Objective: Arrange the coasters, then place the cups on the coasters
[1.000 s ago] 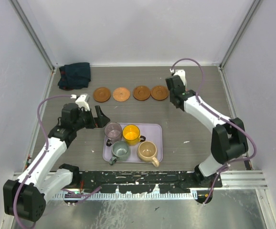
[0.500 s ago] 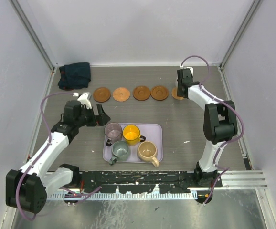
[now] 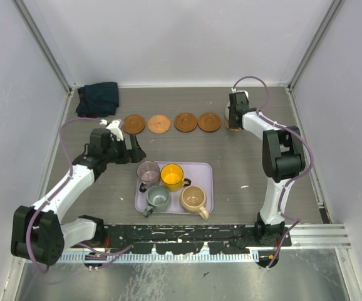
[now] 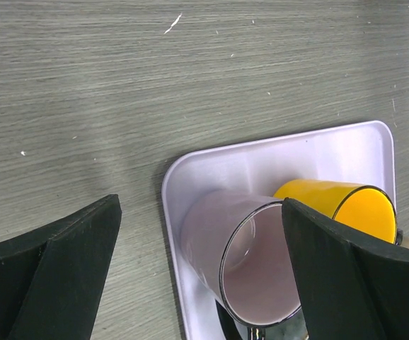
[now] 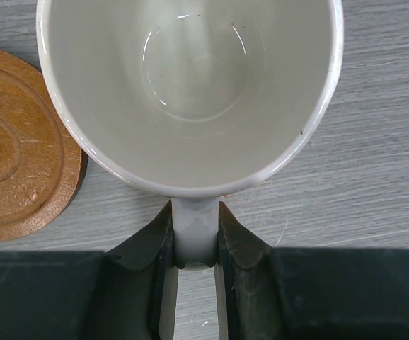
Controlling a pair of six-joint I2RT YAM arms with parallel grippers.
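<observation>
Clamping cream-white ceramic mug point(image 5: 190, 85) by handle, right gripper point(image 5: 194, 237); round brown coasters point(image 3: 159, 123) rowed; we've four mugs point(image 3: 172, 175) on lavender tray point(image 3: 207, 170) pending; left gripper point(image 4: 201, 255) spread.

Worktop point(image 4: 190, 71): grey surface with fine wood grain; it fills the upper part of the view.
White fleck point(image 4: 174, 23): small mark on the worktop near the top edge.
Tray point(image 4: 261, 159): lavender, two rounded corners visible, lying flat on the worktop.
Mauve-pink cup point(image 4: 219, 241): stands inside the tray near the left corner, its mouth facing the camera.
Yellow cup point(image 4: 332, 202): also in the tray, just beside the mauve-pink cup.
Left claw point(image 4: 199, 209): two black fingers point(image 4: 70, 269) spread wide at the bottom corners, holding nothing.
</observation>
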